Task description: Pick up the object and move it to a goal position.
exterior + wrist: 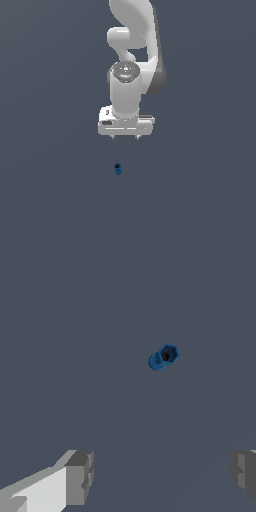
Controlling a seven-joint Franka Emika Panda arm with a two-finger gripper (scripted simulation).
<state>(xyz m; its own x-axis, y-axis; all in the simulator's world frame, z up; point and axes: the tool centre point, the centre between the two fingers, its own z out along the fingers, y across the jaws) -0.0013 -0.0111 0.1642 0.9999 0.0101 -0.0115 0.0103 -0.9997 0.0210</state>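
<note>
Plain dark grey-blue surface [50,200] fills both views. White arm [135,30] hangs straight down, wrist vertical, tool [125,136] spread open with nothing between its fingers [79,476]. Object [118,169], tiny dark-blue cylinder, lies on the surface, apart from the tool.

object [118,169] below the jaws, apart from them, nothing between

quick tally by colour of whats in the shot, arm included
dark blue: 1, the small object on the grey surface
white: 1, the robot arm with its gripper
total: 2
</note>
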